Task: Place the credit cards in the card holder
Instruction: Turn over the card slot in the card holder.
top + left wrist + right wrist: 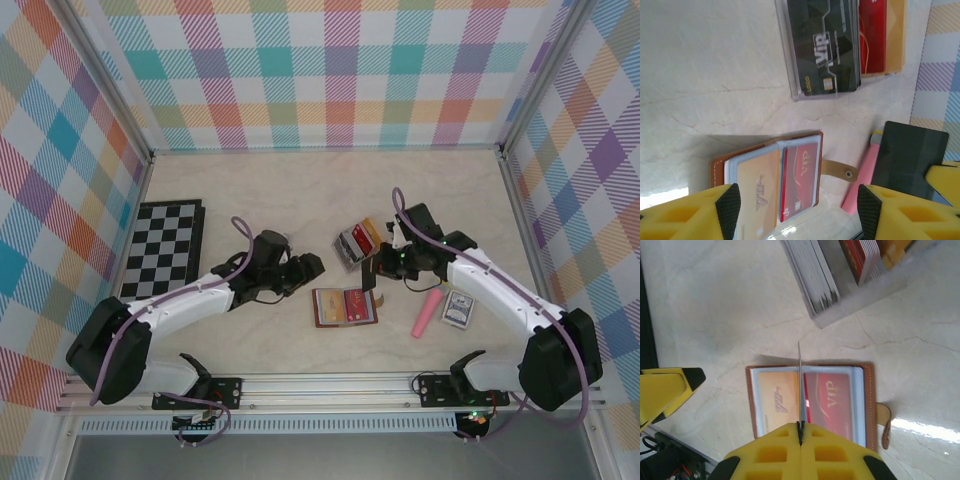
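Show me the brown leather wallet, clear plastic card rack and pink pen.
brown leather wallet (870,400), right wrist view, stitched edge.
clear plastic card rack (860,300), right wrist view, base.
pink pen (428,313), top external view, barrel.

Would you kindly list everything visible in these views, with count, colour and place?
card holder: one, brown, blue inside, open mid-table.
orange card: one, in holder.
red card: one, in holder.
clear rack: one, beyond holder.
rack cards: several, dark, red, orange, upright.
held card: one, dark, above holder.
pen: one, pink, right of holder.
small box: one, dark-and-white, beside pen.
chessboard: one, black-and-white, far left.
left gripper: one, yellow, open.
right gripper: one, yellow, shut on held card.
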You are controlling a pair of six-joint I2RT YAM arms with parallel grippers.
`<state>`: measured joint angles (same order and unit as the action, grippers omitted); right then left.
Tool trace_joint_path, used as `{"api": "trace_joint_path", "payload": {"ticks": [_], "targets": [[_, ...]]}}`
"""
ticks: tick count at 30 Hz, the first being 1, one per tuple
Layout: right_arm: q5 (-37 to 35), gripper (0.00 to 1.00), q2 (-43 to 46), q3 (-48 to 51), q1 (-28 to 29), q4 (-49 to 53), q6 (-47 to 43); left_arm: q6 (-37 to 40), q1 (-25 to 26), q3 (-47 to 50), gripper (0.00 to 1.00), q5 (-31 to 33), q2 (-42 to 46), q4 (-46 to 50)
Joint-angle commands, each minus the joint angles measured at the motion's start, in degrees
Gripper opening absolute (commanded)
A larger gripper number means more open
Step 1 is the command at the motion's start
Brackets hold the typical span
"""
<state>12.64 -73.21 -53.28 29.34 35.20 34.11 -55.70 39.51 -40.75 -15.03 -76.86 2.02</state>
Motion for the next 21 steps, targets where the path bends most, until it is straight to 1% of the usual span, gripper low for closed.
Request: {"api": "trace_joint_path", "payload": {"ticks": [1,6,10,14,21], "targets": [[-0.9,0.00,0.2,2.8,0.4,0.2,-1.6,0.9,1.8,-0.7,0.65,2.6,-1.1,3.9],[-2.3,0.00,0.3,7.6,1.1,-3.4,-4.6,0.7,3.8,0.9,0.65,4.5,-1.1,6.3],[-1.7,0.00,-0.2,10.2,1.1,-7.1,-6.0,-0.3,4.5,3.1,0.64,5.0,-1.1,5.8],[-1.1,0.00,-0.8,12.7,1.1,-11.1,-6.2,-0.8,4.7,4.4,0.62,4.5,-1.2,4.6],[-2.0,0.00,-2.4,14.6,1.1,-12.9,-6.9,0.0,5.0,4.1,0.55,2.6,-3.9,3.0]]}}
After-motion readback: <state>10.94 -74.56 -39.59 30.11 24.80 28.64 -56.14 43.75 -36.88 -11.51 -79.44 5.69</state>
